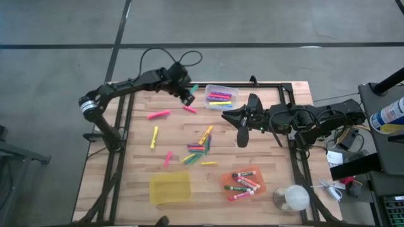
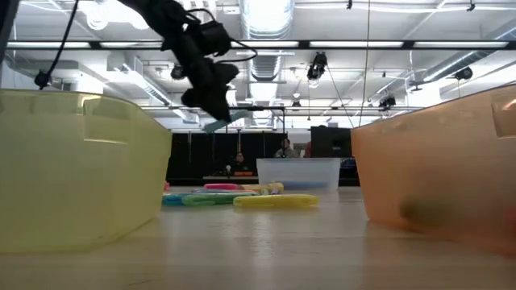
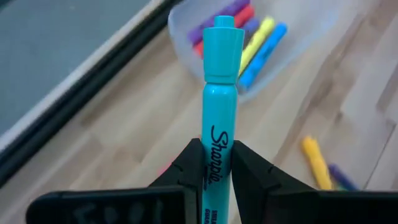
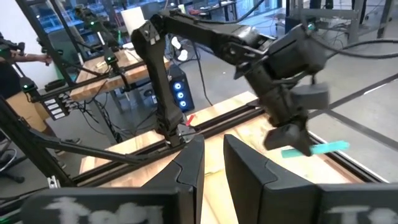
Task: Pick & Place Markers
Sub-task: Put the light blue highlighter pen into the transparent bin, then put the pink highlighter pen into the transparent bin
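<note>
The teal marker (image 3: 219,93) is clamped in the left hand (image 3: 214,165), its capped end pointing at the clear bin (image 1: 221,98) just beside it. The right hand (image 4: 212,163), fingers slightly apart, waits empty mid-counter (image 1: 278,173).

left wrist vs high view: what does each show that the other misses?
Only the left wrist view: the Sharpie lettering on the teal marker, and the left hand shut on its barrel, cap end pointing toward the clear bin.

Only the high view: the right hand empty over mid-table, the yellow bin, the orange bin holding white-barrelled markers, and loose markers scattered on the table.

Both: the left hand beside the clear bin, which already holds several coloured markers.
</note>
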